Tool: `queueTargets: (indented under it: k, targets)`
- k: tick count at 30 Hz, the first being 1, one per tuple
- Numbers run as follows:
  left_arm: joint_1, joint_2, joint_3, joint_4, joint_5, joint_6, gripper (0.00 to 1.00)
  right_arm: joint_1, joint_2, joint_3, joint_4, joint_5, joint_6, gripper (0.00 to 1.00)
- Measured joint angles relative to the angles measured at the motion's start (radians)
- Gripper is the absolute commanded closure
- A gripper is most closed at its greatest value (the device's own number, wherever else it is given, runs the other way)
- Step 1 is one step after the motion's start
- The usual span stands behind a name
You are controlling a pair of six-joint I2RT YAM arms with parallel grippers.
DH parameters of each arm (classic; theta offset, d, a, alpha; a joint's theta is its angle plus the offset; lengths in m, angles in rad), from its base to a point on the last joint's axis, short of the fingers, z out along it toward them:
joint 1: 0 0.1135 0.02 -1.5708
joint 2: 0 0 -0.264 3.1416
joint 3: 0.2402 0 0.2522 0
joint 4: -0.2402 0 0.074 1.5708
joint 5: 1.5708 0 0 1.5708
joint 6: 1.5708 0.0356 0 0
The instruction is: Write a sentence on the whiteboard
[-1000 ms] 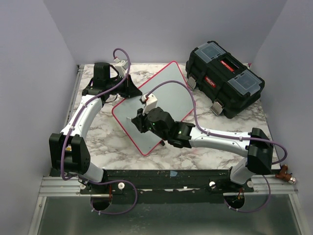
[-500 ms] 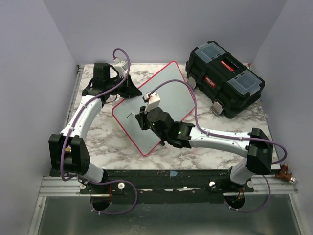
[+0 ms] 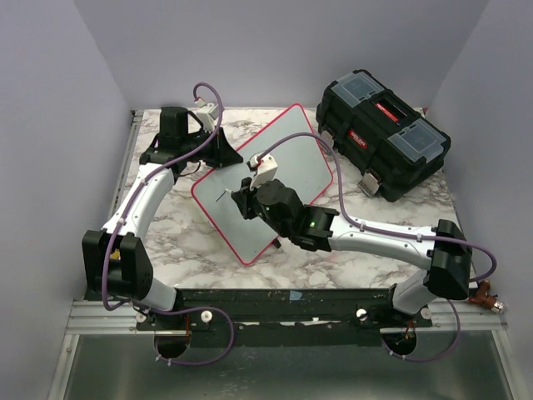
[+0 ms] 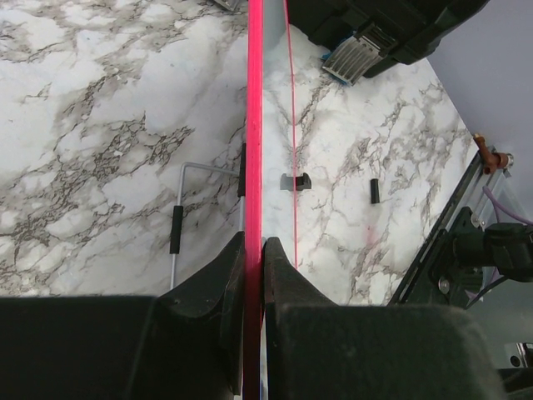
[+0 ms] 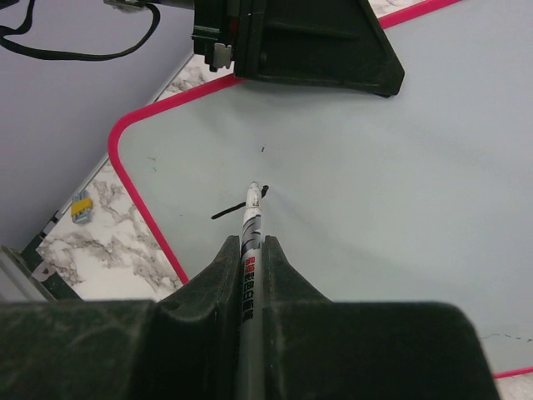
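Tilted up askew over the middle of the worktop (image 3: 179,242): the whiteboard (image 3: 304,158), one rounded corner aimed at the near edge, another close beside the black toolbox (image 3: 383,133) in the far-right corner. Pinched at its red rim, on the side toward the far-left corner, by the left gripper (image 3: 219,156), jaws squeezed together on the edge with no gap showing. Clamped in the right gripper (image 3: 243,202): a marker (image 5: 252,218), jaws closed snugly round the barrel, tip pointing at the board beside one short black stroke (image 5: 226,212). Impossible to say from these views whether touching the surface or hovering just off it. Of the sentence (image 5: 226,212), only that stroke and a tiny speck to be seen; judged barely begun, nearly every letter left to write. Likeliest trouble: pressing too hard and shoving the board sideways against a hold at one rim only, bending the letters out of shape; or pressing too lightly and leaving faint, broken lines. Also to be feared: twisting of the thin round barrel between the jaws under sideways drag, tilting the tip and spoiling the strokes. Worth watching too: drifting toward the left gripper at the far rim and running short of room for the words. Lastly, sweeping the right wrist across fresh ink and smearing letters already down.
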Motion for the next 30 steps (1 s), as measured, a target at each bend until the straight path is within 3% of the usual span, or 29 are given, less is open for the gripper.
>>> queueTargets:
  k: [30]
  targets:
    - [-0.003,-0.003,0.0,-0.001,-0.007,0.0,1.0,0.0,0.01,-0.014,-0.001,-0.072,0.019,0.99]
